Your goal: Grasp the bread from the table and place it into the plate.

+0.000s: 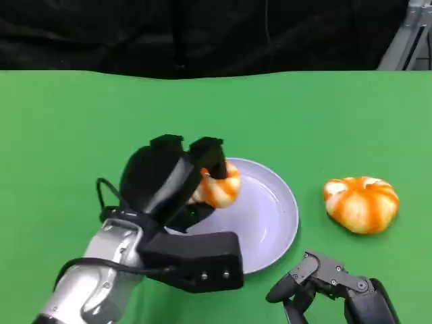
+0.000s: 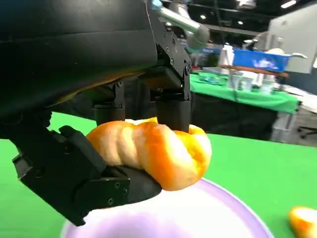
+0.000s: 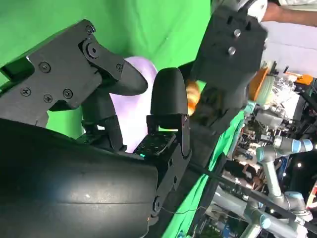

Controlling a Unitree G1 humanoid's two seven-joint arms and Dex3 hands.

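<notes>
Left hand (image 1: 177, 177): fingers (image 2: 173, 106) clamp bread (image 1: 217, 185) over plate (image 1: 270, 223) rim at 9 o'clock. Right hand (image 1: 331, 283): fingers apart, holding nothing, above green bench (image 1: 67, 135). 2nd bread roll (image 1: 361, 204): at 3 o'clock off plate.

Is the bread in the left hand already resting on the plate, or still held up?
Still held: the left hand grips the bread over the plate; whether its underside touches, cannot tell.

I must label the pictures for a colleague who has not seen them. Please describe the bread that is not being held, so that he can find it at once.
Start from the green table and find the pale purple plate near its middle. The loose bread lies on the cloth to the plate's right, apart from it. Unlike the other bread, which the left hand holds over the plate, nothing touches it.
</notes>
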